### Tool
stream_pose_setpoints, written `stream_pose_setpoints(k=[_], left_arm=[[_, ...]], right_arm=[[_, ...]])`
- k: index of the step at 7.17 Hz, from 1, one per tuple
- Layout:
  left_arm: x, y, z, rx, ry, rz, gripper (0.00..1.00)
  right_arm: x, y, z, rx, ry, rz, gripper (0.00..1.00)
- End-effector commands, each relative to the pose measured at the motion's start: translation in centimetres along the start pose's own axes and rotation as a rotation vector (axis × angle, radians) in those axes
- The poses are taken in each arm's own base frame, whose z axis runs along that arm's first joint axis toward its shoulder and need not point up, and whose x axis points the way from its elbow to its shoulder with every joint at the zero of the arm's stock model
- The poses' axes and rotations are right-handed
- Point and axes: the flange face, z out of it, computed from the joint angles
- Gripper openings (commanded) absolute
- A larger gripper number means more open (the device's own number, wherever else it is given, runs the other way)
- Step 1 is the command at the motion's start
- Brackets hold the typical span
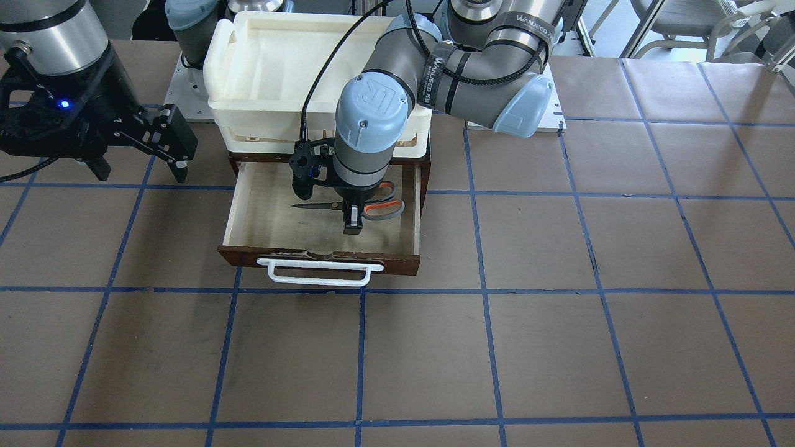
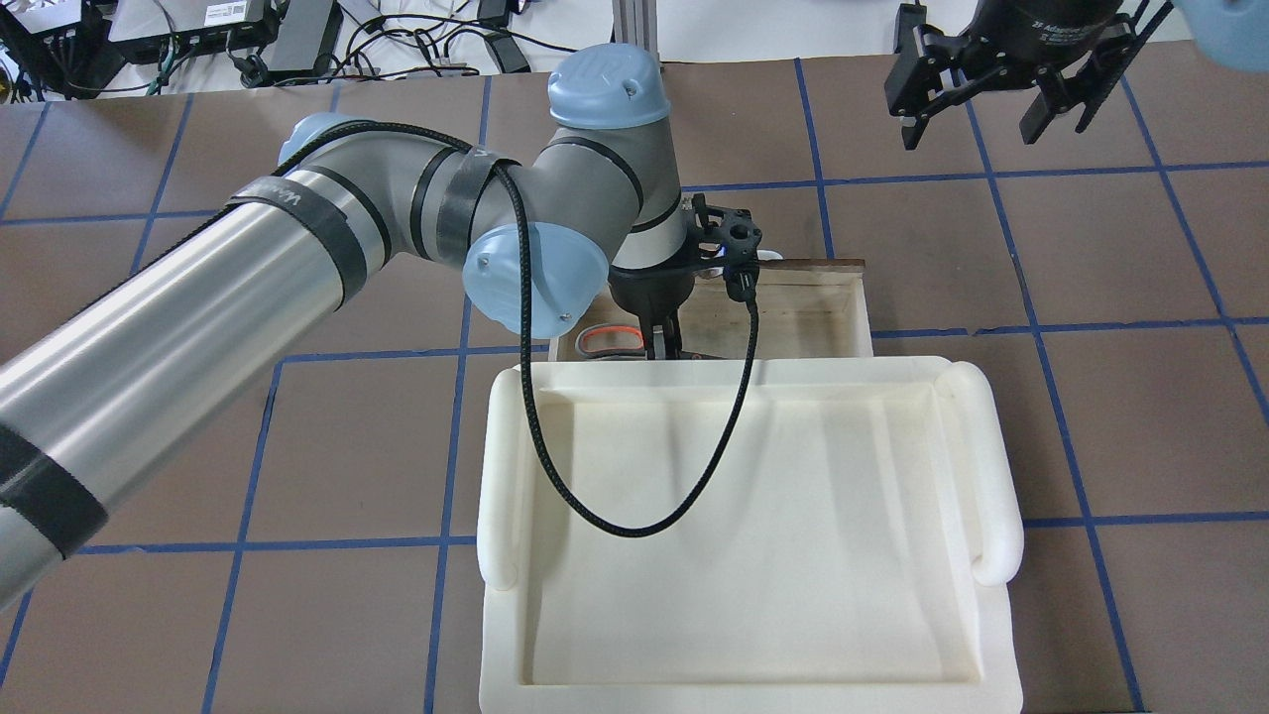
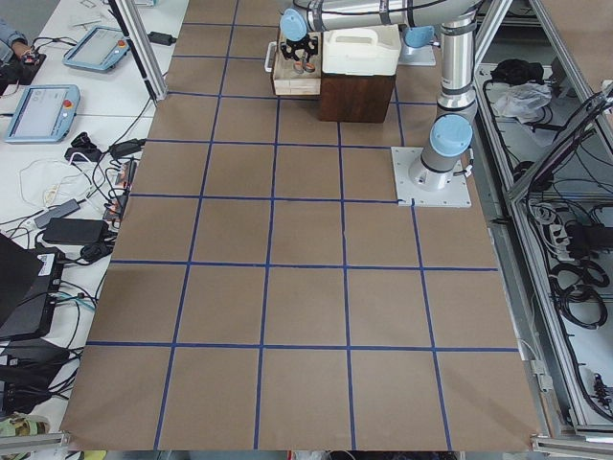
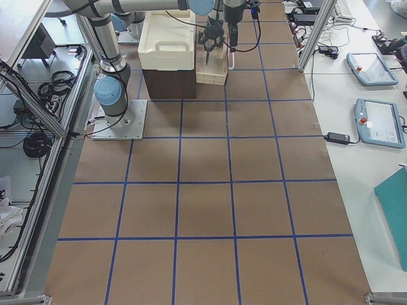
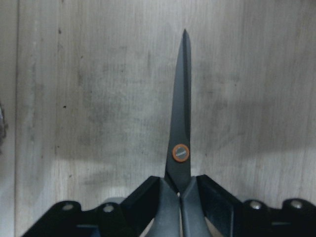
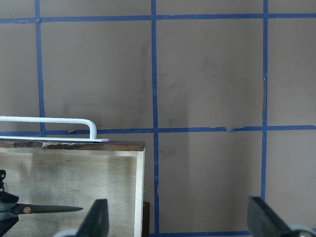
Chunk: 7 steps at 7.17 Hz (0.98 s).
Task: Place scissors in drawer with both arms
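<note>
Two grippers logged. On the left gripper (image 1: 352,219): clamped on scissors (image 1: 382,208) just behind the pivot screw (image 5: 180,152), shown in the wrist view as black fingers (image 5: 148,195) pressed against both sides of the neck. On the right gripper (image 2: 972,131): spread wide, empty, held off to one side of the drawer (image 1: 397,263), well apart from scissors. Judged step: release of scissors onto the drawer floor. To do it well: lower to full flat contact with the pale plywood, then open slowly and only as far as needed, so as not to flick the pair sideways. Afterwards lift straight up, minding the cream tray (image 1: 217,62) on the cabinet top above the drawer's rear and the cable (image 2: 634,526) draped across it. Cannot tell from the wrist view whether already in contact with the floor; looks a little above it, with only soft, broad shadows off to the sides. Scissors position: inside the drawer, roughly mid-floor, clear of all four walls, level, blades closed and aimed across the drawer's width toward the right arm's side. Grey-and-orange loops on the opposite side of the fingers. Relative to left gripper: pinched crosswise between the fingertips, blade projecting straight ahead of the wrist camera, loops behind and out of that view. Drawer open, white bar handle (image 1: 317,280) free; judged likely next job for right gripper: push shut.
</note>
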Motion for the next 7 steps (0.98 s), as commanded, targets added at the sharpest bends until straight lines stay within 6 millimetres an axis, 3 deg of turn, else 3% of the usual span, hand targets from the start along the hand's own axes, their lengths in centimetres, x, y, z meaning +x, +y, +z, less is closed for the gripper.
stream_pose_setpoints(k=[1,2,3,4,5,7], left_arm=[[0.0,0.0,0.2,-0.002,0.004,0.002,0.00],[0.0,0.0,0.2,-0.002,0.004,-0.001,0.18],[0.0,0.0,0.2,-0.003,0.003,-0.002,0.58],[0.0,0.0,0.2,-0.001,0.003,-0.004,0.81],[0.2,-0.2,-0.4,0.007,-0.016,0.002,0.89],[0.2,-0.4,-2.6,0.032,-0.050,-0.006,0.90]], right_arm=[[0.0,0.0,0.1,0.000,0.000,0.001,1.00],[0.0,0.0,0.1,-0.002,0.000,0.001,1.00],[0.0,0.0,0.1,-0.001,0.001,0.001,1.00],[0.0,0.0,0.1,0.000,0.000,0.000,1.00],[0.0,0.0,0.2,0.000,0.000,0.001,1.00],[0.0,0.0,0.2,-0.002,0.001,0.001,1.00]])
